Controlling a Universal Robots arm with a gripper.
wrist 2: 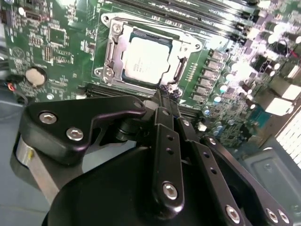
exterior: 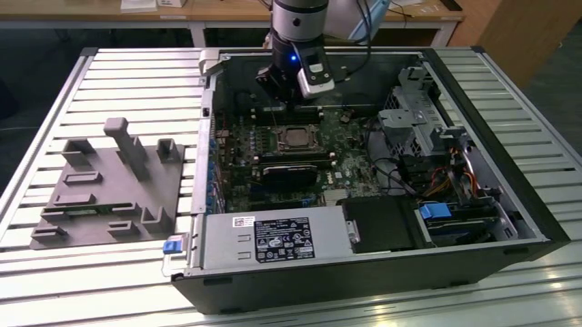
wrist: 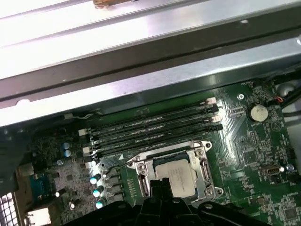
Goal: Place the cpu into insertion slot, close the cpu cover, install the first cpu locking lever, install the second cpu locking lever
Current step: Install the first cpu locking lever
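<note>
The cpu [wrist 2: 146,57] lies flat in the insertion slot [wrist 2: 175,75] on the green board, its silver-grey face showing through the window of the cpu cover [wrist 2: 116,47], which lies down over it. In the first wrist view the cpu [wrist: 175,175] sits framed by the cpu cover [wrist: 200,160]. My gripper [wrist 2: 167,90] hangs just above the socket's edge, fingers together and holding nothing. The exterior view has the gripper [exterior: 287,107] inside the open computer case, above and just behind the cpu [exterior: 296,138]. One thin wire lever stands raised beside the socket; I cannot tell whether the other is latched.
Long black memory slots [wrist: 155,123] run beside the socket, and a coin battery [wrist: 257,112] sits near them. The case wall [wrist: 141,52] stands close behind. A black module [exterior: 289,172], power supply [exterior: 272,240] and drive cage [exterior: 418,119] crowd the case. A grey fixture [exterior: 114,184] lies on the exterior view's left.
</note>
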